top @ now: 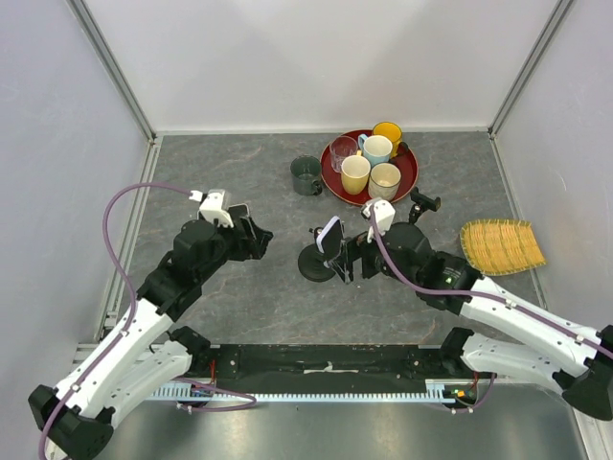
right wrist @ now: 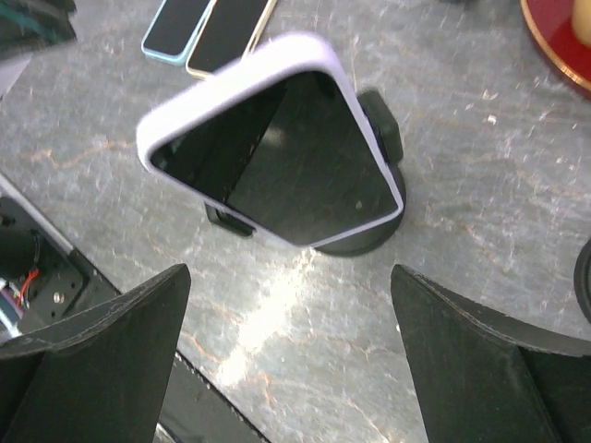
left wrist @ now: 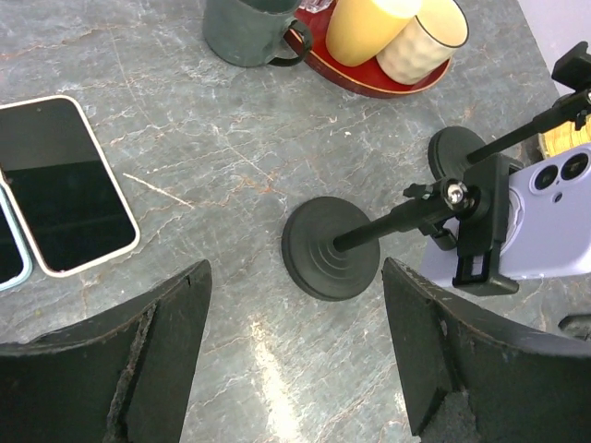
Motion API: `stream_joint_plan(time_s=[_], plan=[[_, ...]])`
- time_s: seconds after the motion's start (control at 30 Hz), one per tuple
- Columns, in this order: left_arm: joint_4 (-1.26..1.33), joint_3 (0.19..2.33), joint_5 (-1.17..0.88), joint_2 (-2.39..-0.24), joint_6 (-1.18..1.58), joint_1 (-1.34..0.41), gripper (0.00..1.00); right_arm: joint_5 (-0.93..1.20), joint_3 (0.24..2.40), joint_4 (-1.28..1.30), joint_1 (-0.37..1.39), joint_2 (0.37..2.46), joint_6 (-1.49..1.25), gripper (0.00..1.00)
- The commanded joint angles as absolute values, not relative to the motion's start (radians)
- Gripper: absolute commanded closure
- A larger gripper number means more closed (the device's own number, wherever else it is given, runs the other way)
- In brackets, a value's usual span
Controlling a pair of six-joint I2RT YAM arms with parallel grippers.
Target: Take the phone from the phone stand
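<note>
A lilac-cased phone (top: 330, 233) sits clamped in a black phone stand (top: 314, 263) at the table's middle. In the right wrist view the phone (right wrist: 277, 148) faces me, screen dark, tilted, hiding most of the stand base (right wrist: 369, 242). My right gripper (right wrist: 291, 355) is open and empty, just short of the phone. In the left wrist view the stand's round base (left wrist: 331, 247) and the phone's back (left wrist: 552, 217) show ahead. My left gripper (left wrist: 294, 355) is open and empty, left of the stand (top: 257, 235).
Two more phones (left wrist: 63, 183) lie flat on the table under the left arm. A red tray (top: 407, 172) holds several cups at the back, a dark green mug (top: 306, 176) beside it. A woven mat (top: 501, 245) lies at right. A second black stand (top: 422, 203) is behind the right gripper.
</note>
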State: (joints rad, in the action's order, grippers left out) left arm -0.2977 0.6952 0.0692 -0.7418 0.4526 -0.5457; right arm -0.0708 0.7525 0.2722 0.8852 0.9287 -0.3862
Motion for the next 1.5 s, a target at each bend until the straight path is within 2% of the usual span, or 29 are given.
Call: stream_joint_plan(time_s=[0.0,0.17,0.27,0.53,0.93,1.03,1.33,1.47], plan=[[-0.365,0.684,0.087,-0.68,0.424,-0.543,0.19,-0.311,0.906,0.305,0.965,0.992,-0.445,0.03],[-0.431,0.692,0.124,-0.626,0.368,-0.542,0.19,-0.584,1.081,0.432,1.09,1.104,-0.503,0.03],[-0.433,0.684,0.144,-0.606,0.344,-0.543,0.19,-0.678,1.144,0.494,1.152,1.17,-0.531,0.02],[-0.417,0.641,0.144,-0.607,0.321,-0.542,0.19,-0.905,1.196,0.515,1.219,1.311,-0.607,0.02],[-0.417,0.635,0.13,-0.594,0.311,-0.541,0.19,-1.006,1.213,0.465,1.229,1.42,-0.603,0.13],[-0.416,0.637,0.126,-0.597,0.311,-0.541,0.19,-1.009,1.218,0.46,1.229,1.431,-0.594,0.19],[-0.407,0.63,0.098,-0.611,0.31,-0.541,0.2,-0.982,1.206,0.459,1.229,1.402,-0.546,0.49],[-0.38,0.614,0.045,-0.615,0.325,-0.541,0.2,-0.927,1.181,0.434,1.23,1.367,-0.489,0.58]])
